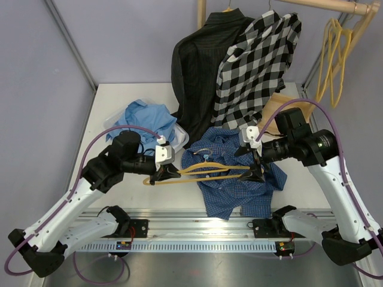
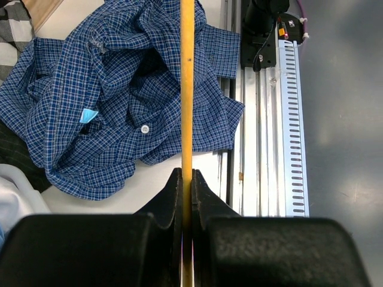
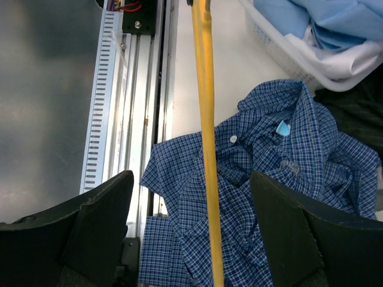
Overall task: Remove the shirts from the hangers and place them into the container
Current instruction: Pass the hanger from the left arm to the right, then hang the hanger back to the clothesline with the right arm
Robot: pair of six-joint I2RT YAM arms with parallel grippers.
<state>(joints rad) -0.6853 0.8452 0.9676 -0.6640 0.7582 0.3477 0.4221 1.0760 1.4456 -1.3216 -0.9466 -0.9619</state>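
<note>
A yellow hanger [image 1: 203,174] is held level just above the dark blue small-check shirt [image 1: 236,182], which lies crumpled on the table in front of the arms. My left gripper [image 1: 169,173] is shut on the hanger's left end; in the left wrist view the bar [image 2: 187,89] runs straight out of the closed jaws. My right gripper [image 1: 254,170] is open at the hanger's right end. The bar [image 3: 206,119] passes between its wide-spread fingers [image 3: 102,221] without touching them. The white container [image 1: 181,136] holds the light blue shirt [image 1: 143,116].
A black pinstriped shirt [image 1: 197,66] and a black-and-white check shirt [image 1: 257,66] hang from the wooden rail [image 1: 335,6] at the back. Bare yellow hangers [image 1: 332,60] hang at its right end. The metal base rail [image 1: 203,230] runs along the near edge.
</note>
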